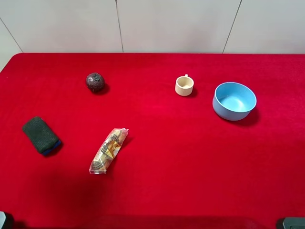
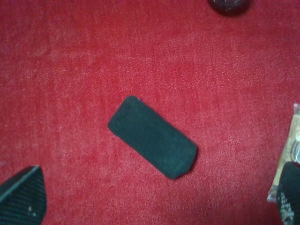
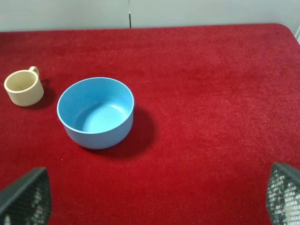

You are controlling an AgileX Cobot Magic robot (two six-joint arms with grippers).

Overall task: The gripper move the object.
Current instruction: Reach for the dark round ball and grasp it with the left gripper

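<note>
You are looking down on a table (image 1: 190, 181) covered edge to edge in red, short-piled cloth that lies flat and smooth. Behind its far edge stands a white wall (image 1: 171, 24) of plain panels split by thin dark seams.

Take the blue bowl (image 1: 234, 100) as your mark. It stands upright and open on the right side of the cloth, casting a soft shadow. Farthest from the bowl, far to its left and nearer the front edge, the dark grey-green sponge block (image 1: 41, 135) lies flat and aslant, with a strip of blue showing along its lower end. Between the sponge block and the bowl, also nearer the front than the bowl, you see the clear snack packet (image 1: 109, 150) lying on a diagonal. The ball (image 1: 95, 82), dark brown-maroon with a cracked pattern, sits well left of the bowl and slightly nearer the wall, with nothing touching it. The cream cup (image 1: 184, 86) stands just left of the bowl, clear of it, its handle turned toward the wall.

The left gripper (image 2: 154, 197) hangs above the sponge block with its fingers spread wide and nothing between them. The right gripper (image 3: 154, 197) hovers near the bowl, just as wide and empty.
</note>
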